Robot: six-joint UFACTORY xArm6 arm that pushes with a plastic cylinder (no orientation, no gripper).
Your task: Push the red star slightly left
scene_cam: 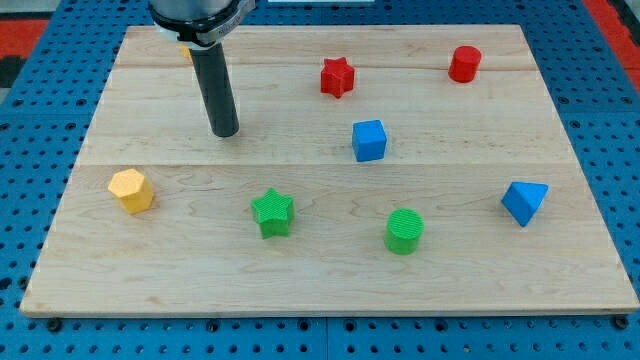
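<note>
The red star (338,77) sits on the wooden board (330,270) near the view's top, a little right of centre. My tip (226,132) rests on the board well to the left of the star and somewhat below it, not touching any block. The rod rises from the tip toward the view's top left.
A red cylinder (464,64) is at the top right. A blue cube (369,140) lies below the red star. A blue triangular block (524,202) is at the right. A green cylinder (404,231), a green star (272,213) and a yellow hexagon (131,190) lie lower down.
</note>
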